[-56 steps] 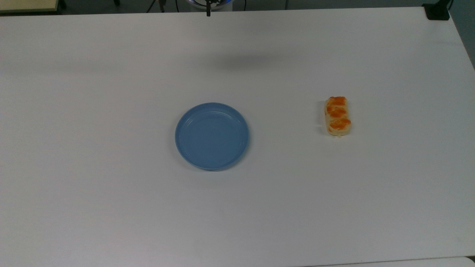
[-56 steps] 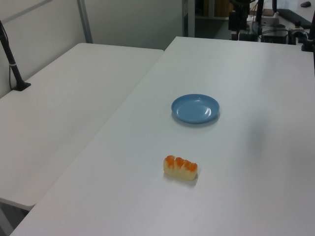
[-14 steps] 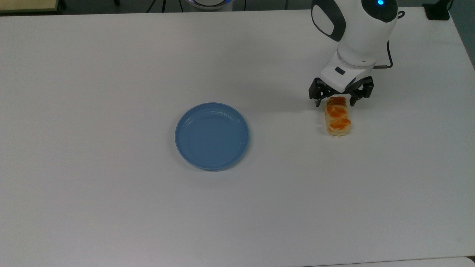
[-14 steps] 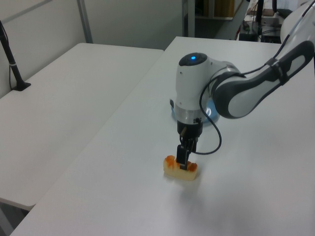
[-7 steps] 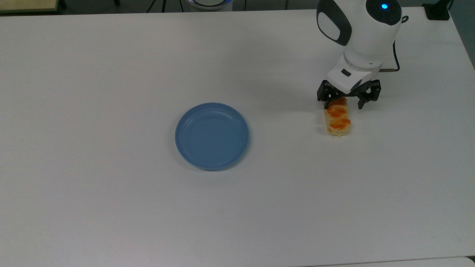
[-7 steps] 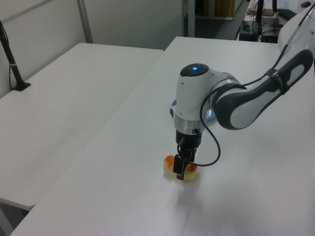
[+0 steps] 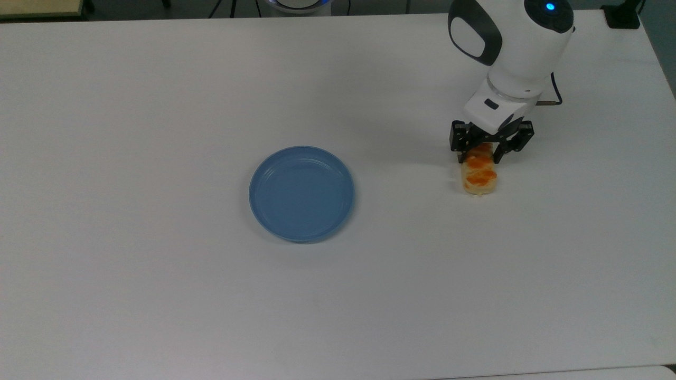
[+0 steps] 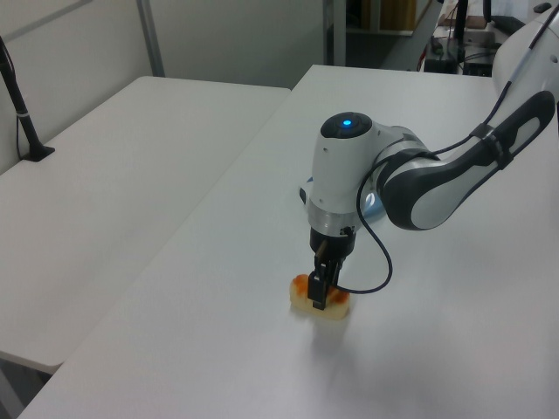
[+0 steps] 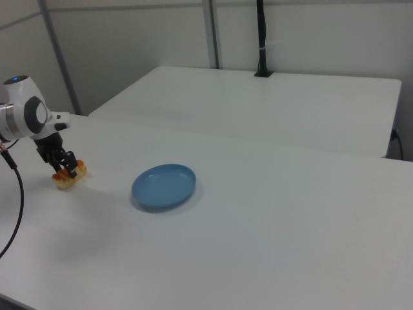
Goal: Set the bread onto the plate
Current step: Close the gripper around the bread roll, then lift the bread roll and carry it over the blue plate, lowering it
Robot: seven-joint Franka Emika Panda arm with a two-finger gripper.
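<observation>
Risk, as a judgement: the two-finger black gripper (image 7: 480, 153) grips the small oblong pale-yellow bread with orange-brown lumps (image 7: 479, 177) at about its middle, yet on lifting the free ends may droop or the bread may pivot and slip out. Excess squeeze could also dent what looks like a soft body. The jaws stand narrowed to the bread's width, one finger on each long side, apparently in contact; firmness of the hold cannot be confirmed. The bread rests on the white table (image 7: 158, 295), well apart from the round light-blue plastic plate (image 7: 301, 193), which lies toward the top view's left.
</observation>
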